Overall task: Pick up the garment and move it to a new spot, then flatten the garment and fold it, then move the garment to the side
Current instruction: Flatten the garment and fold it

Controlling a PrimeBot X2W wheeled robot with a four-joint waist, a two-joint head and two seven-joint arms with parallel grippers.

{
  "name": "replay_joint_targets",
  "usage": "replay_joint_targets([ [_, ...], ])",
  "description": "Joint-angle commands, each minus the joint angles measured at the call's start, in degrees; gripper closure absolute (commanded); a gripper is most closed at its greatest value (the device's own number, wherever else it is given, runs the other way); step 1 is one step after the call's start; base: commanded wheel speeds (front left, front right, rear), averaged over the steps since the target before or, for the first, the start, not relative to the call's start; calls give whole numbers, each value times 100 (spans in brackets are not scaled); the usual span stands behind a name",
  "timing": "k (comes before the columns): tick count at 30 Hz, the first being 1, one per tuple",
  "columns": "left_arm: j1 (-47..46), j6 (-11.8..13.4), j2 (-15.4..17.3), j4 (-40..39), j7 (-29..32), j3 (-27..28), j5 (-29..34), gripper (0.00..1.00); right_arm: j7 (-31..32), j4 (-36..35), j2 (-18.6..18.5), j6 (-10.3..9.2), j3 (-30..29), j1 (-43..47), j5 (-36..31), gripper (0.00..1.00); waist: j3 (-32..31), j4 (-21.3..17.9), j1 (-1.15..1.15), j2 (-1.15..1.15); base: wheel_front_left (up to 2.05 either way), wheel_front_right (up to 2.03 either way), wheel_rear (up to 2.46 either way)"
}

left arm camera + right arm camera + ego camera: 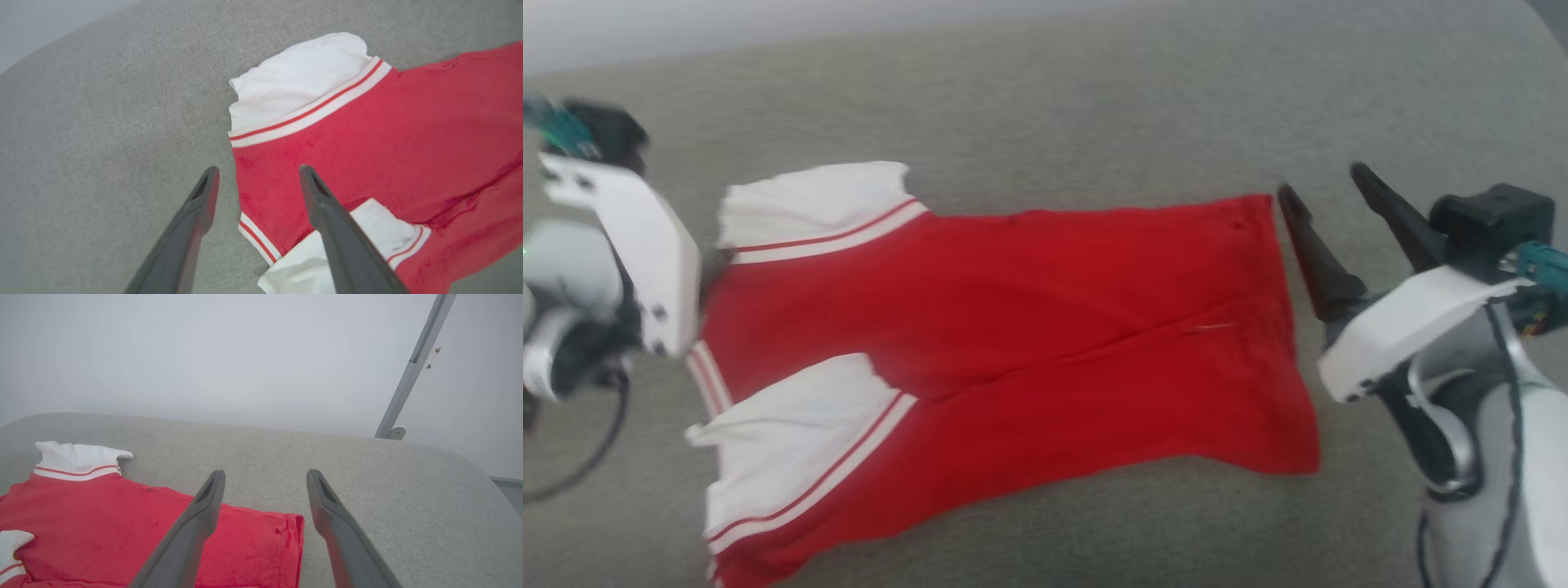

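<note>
No text, label, brand, number or sign can be read; the garment (1029,327) shows plain red and white cloth with thin stripes, and no lettering on it is legible.

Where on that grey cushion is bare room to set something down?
Widest: the grey cushion beyond the garment, up to its far edge. A narrower strip along the garment's near side. Crowded: both short ends, where the left fingers and right fingers stand open.
</note>
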Motion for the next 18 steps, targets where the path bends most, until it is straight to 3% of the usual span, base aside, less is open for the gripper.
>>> replay_joint_targets([
  [1, -201, -134, -79, 221, -46, 20, 139, 0, -247, 101, 100, 3, 49, -97, -25, 0, 208, -265, 0, 0, 0, 0, 0],
  [10, -1190, -817, -428, 1754, 51, 7, 384, 0, -922, 717, 418, 2, 356, -289, -17, 0, 657, -803, 0, 0, 0, 0, 0],
  [18, -1583, -841, -684, 2666, 835, -102, 178, 0, -988, 913, 493, 3, 356, -337, -2, 0, 921, -939, 0, 0, 0, 0, 0],
])
